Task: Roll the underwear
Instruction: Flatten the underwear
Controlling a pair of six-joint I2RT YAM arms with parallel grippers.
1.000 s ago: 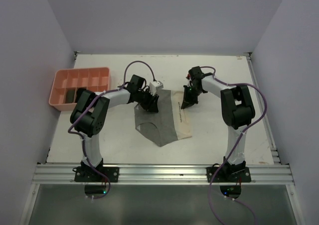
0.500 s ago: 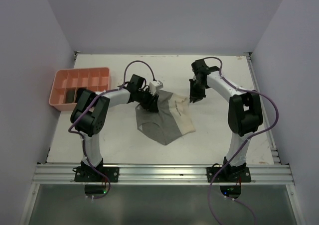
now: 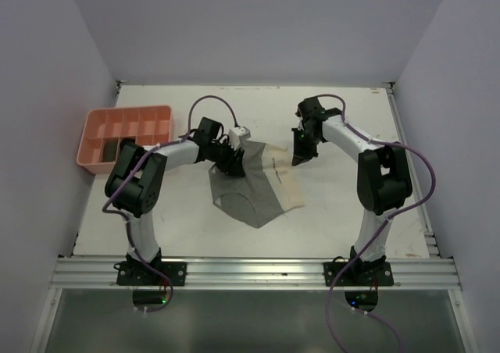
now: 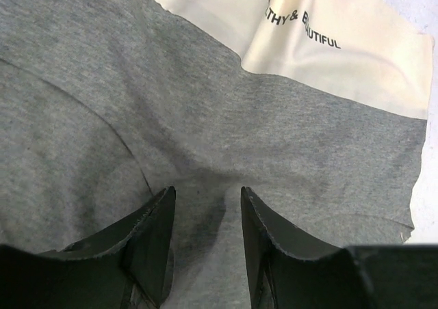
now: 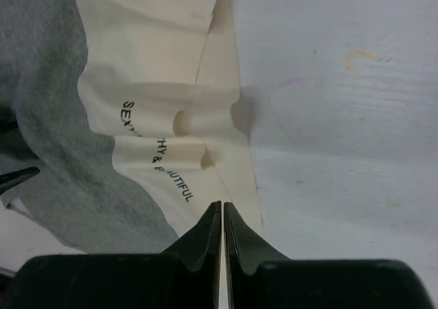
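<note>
A: Whereabouts of the underwear (image 3: pixel 250 193)?

B: Spread out mid-surface (image 3: pixel 351 205), between the two arms. Grey body toward the left arm, cream waistband (image 5: pixel 171 117) toward the right one, a little rumpled, with a couple of small folds.

A: And the left pincer (image 4: pixel 205 193)?

B: Stands apart, tips low over the grey cloth, straddling a shallow crease. Grips nothing, as far as visible.

A: Right pincer (image 5: pixel 222 206)?

B: Pressed together, poised at the waistband's outer edge. Shows no cloth between the tips. Hard to tell whether touching or just above.

A: Handling, at a guess?

B: Looks light, thin and limp. Probably bunches and drags rather than sliding whole, and likely stretches under a pull. No risk of breakage. Not much slip in the knit itself, though likely to skate on so smooth a surface.

A: Best place to take hold?

B: Probably the waistband's edge or a corner: thicker, doubled, firmer to pinch. Then pin the grey body with the other pincer and turn the edge over tightly. Otherwise risks a loose, lopsided roll.
</note>
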